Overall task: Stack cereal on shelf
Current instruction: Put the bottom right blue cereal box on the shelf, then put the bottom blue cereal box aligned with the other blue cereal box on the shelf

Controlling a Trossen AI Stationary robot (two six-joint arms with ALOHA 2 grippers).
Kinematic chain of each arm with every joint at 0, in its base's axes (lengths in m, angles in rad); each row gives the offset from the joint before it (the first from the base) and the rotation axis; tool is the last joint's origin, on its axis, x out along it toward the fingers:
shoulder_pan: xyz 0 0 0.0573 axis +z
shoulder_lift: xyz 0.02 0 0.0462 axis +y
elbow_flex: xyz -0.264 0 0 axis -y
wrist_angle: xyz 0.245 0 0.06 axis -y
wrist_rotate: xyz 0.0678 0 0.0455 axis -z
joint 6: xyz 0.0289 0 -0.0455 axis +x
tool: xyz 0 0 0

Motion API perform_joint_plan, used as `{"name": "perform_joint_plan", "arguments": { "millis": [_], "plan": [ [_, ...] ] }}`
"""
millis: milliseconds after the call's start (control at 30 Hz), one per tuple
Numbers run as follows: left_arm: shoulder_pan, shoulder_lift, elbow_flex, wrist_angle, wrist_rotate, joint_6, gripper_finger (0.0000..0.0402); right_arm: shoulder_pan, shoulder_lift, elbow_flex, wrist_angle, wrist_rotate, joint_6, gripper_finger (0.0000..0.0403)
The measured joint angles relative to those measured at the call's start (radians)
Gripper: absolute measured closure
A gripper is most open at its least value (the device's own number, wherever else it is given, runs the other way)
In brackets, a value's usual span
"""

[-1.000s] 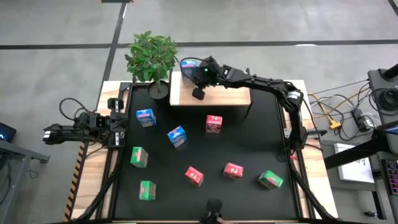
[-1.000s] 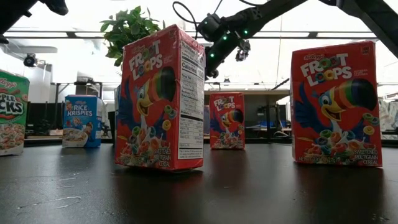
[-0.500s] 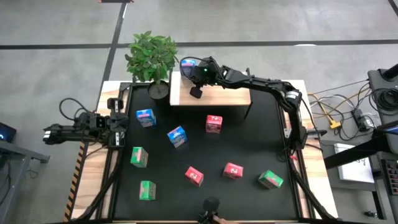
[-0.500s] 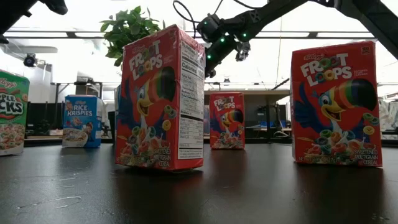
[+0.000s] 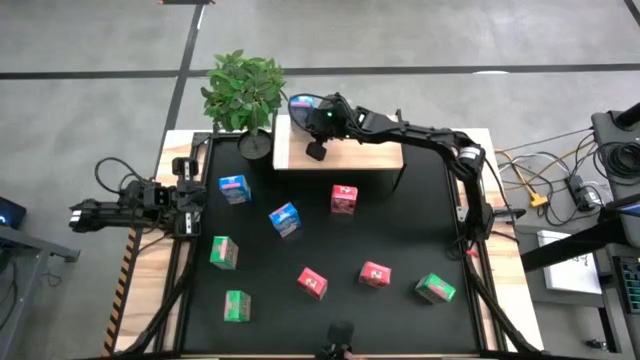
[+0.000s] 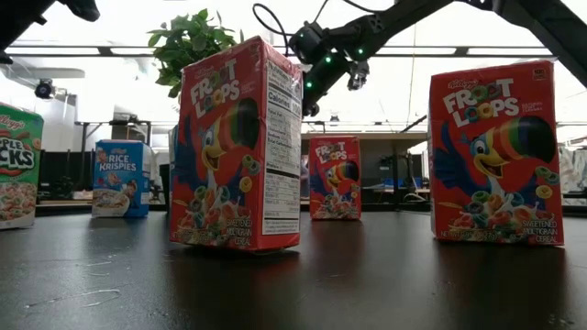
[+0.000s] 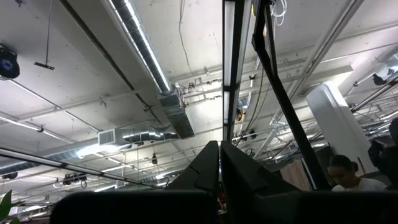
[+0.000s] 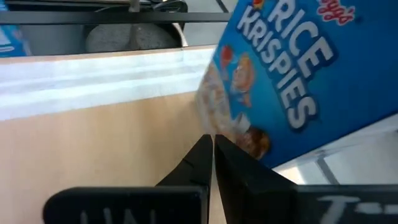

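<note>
On the black mat [image 5: 400,220] that covers the desk, eight cereal boxes stand scattered. Nearest the front edge are a green box [image 5: 236,306] toward the left and another green box [image 5: 436,289] toward the right, with two red boxes between them, one [image 5: 312,283] left of centre and one [image 5: 374,273] just right of it. In the low view these red ones fill the foreground, the left one [image 6: 240,147] turned edge-on and the other [image 6: 492,151] facing the camera.

Farther back, a third green box [image 5: 223,252] stands near the left edge, and a blue box [image 5: 284,219] sits close to the middle. Beyond those, a second blue box [image 5: 233,188] stands toward the left and a third red box [image 5: 344,199] about midway across.

The left gripper [image 5: 88,213] rests above the desk's left edge, its fingers [image 7: 208,167] pressed together and pointing at the ceiling.

At the far edge stands the wooden shelf [image 5: 370,155]. The right gripper [image 5: 300,105] reaches over its far left corner, fingers [image 8: 205,155] pressed together and holding nothing, their tips just beside a tilted blue box [image 8: 298,68]. A potted plant [image 5: 243,92] stands just left of the shelf.
</note>
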Motion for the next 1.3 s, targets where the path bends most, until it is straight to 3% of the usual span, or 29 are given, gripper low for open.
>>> {"name": "perform_joint_plan", "arguments": {
  "millis": [400,567,800,1033,1300],
  "plan": [
    [0.000,0.000,0.000,-0.013,0.000,-0.074,0.0402,0.149,-0.202,0.000,-0.279,-0.003,0.017,0.0394],
    [0.000,0.023,0.000,-0.015,-0.085,-0.190,0.0402,0.225,-0.337,-0.027,-0.373,-0.003,0.010,0.0394],
    [0.000,0.122,0.000,0.002,-0.100,-0.384,0.0402,0.341,-0.545,-0.297,-0.220,-0.003,0.053,0.0394],
    [0.000,0.222,0.020,0.067,-0.174,-0.448,0.0402,0.391,-0.685,-0.551,0.004,-0.001,0.071,0.0394],
    [-0.003,0.345,0.210,-0.216,-0.176,-0.480,0.0402,0.391,-0.760,-0.721,0.143,-0.001,0.040,0.0394]
  ]
}}
